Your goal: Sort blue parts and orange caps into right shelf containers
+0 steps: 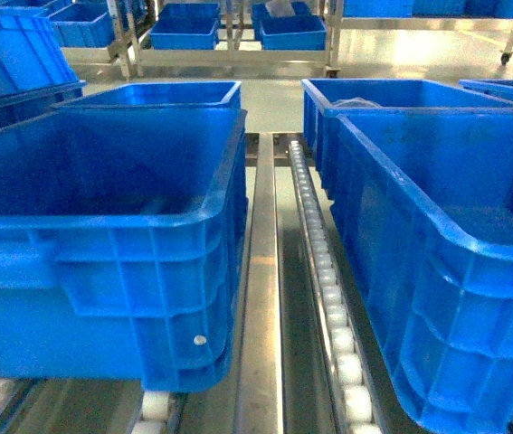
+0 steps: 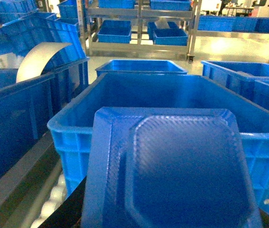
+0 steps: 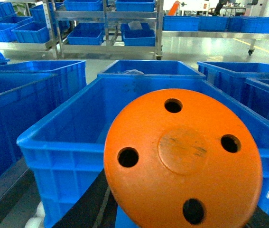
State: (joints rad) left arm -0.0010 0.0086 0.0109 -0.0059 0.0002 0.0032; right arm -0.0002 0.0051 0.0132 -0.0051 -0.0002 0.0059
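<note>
Orange and round, the four-holed plastic cap (image 3: 182, 159) is filling the right wrist view before a big blue plastic crate (image 3: 58, 142); a chunky blue plastic part (image 2: 172, 166) is filling the left. Jaws only partly seen, so I cannot tell their grip. Carrying each well over its rim before releasing seems wise.

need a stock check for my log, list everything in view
large open-top blue plastic crates: several, blue, in rows on the rack; more on far shelves
stainless steel roller rack: one, silver with white rollers, between and under the crates
blocky blue plastic part: one, blue, close before the left wrist camera
round orange plastic cap: one, orange, four holes, close before the right wrist camera
grippers: fingers partly visible in both wrist views
</note>
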